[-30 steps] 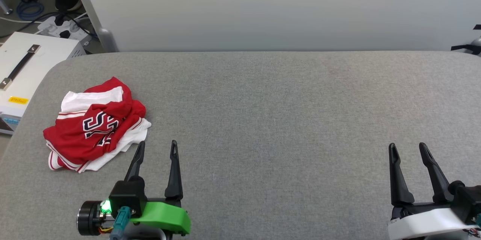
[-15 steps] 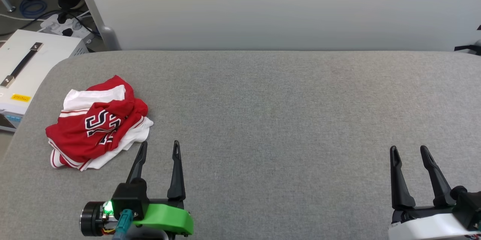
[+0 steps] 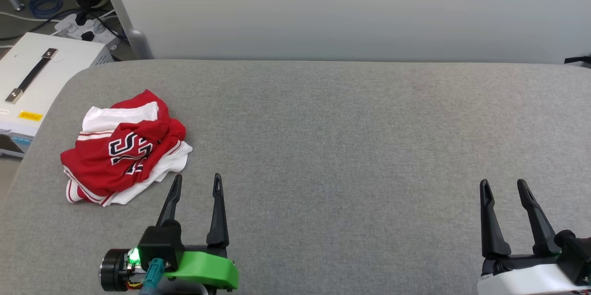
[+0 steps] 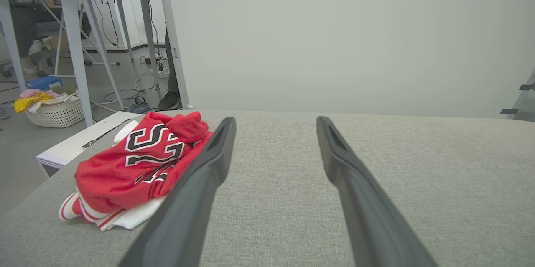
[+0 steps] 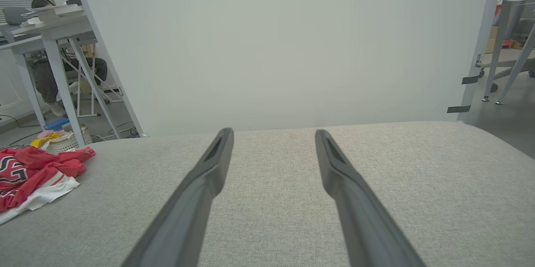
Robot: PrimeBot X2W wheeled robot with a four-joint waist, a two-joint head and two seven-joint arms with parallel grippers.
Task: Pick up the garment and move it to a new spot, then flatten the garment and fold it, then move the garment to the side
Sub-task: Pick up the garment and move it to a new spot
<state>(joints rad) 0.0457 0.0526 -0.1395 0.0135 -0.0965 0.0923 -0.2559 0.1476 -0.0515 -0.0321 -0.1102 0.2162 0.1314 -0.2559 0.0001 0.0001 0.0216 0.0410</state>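
At the far left, off the edge of the bench, we see a white case with a black strap handle. On the left part of the grey fabric-covered bench the garment lies crumpled in a heap. Its red cloth is on top with black, white-outlined lettering showing, and white sleeve cloth and striped trim poke out beneath. Just to its near right, our left claw hovers released, its two dark fingers spread and gripping nothing, the left fingertip close to the garment's white edge but apart from it. Well to the right, our right claw is likewise released, over grey bench. A pale panel stands along the far edge.
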